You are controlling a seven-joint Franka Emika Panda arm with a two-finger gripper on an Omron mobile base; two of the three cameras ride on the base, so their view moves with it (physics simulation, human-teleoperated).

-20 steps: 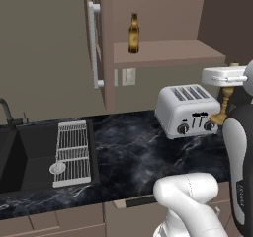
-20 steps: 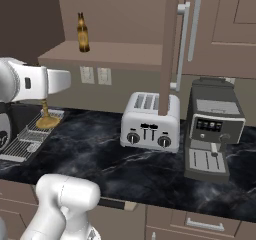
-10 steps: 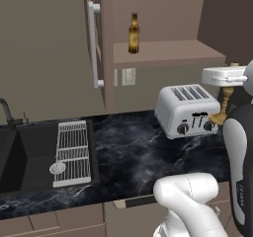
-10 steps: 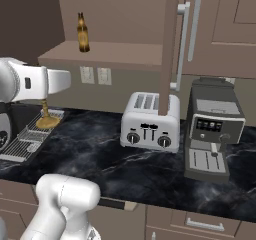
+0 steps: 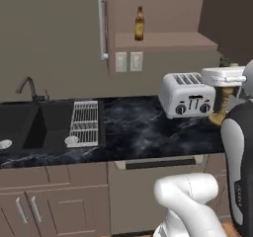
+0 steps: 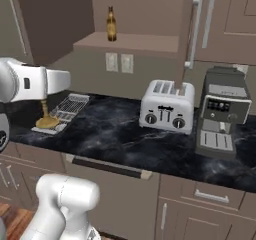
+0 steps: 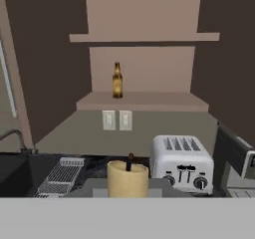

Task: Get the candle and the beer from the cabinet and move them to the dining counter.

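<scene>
While the gripper (image 7: 128, 193) is clamped on the stiff, light candle (image 7: 128, 179), the slippery, fragile beer (image 7: 117, 80) above the toaster (image 7: 182, 167) probably wants a body grip.

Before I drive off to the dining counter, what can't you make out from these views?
- Fingertips on the candle: hand view, hidden behind the candle top, so the grip is unclear.
- Candle stem: left base view, lower part partly hidden by the arm.
- Beer label: too small to read.
- Coffee machine: hand view, cut by the right edge.
</scene>
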